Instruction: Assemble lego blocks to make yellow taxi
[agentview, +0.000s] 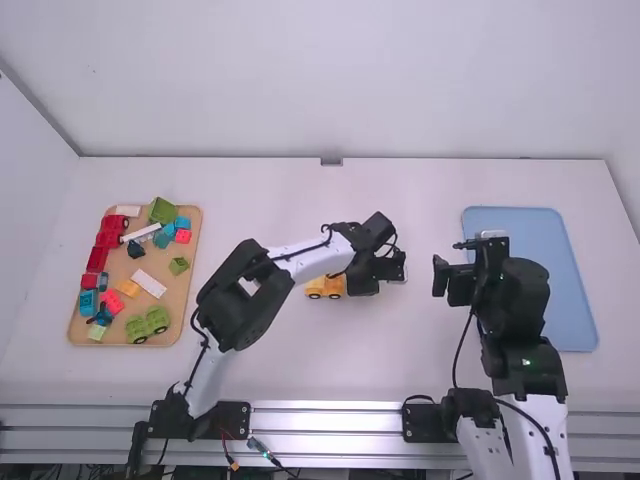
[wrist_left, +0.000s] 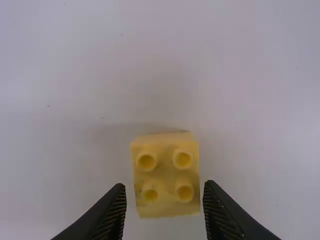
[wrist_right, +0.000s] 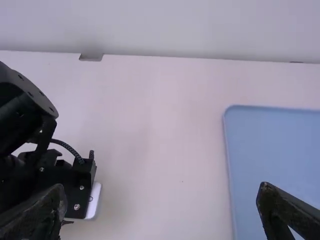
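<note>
My left gripper (agentview: 364, 279) is over the middle of the table, pointing down beside a yellow-orange wheeled piece (agentview: 324, 287), which it partly covers. In the left wrist view a yellow block (wrist_left: 166, 175) with four studs lies below, between the spread fingertips of my left gripper (wrist_left: 164, 186), with a gap at each side. My right gripper (agentview: 456, 268) stands raised at the right, left of the blue tray. Seen from its own wrist, the right gripper (wrist_right: 161, 196) has its fingers wide apart with nothing between them.
A wooden tray (agentview: 183, 290) of mixed blocks, red, green, blue, white and yellow, lies at the far left. The blue tray (agentview: 573, 290) is at the right, partly behind the right arm. In the right wrist view the left arm's wrist (wrist_right: 62, 187) stands at the left.
</note>
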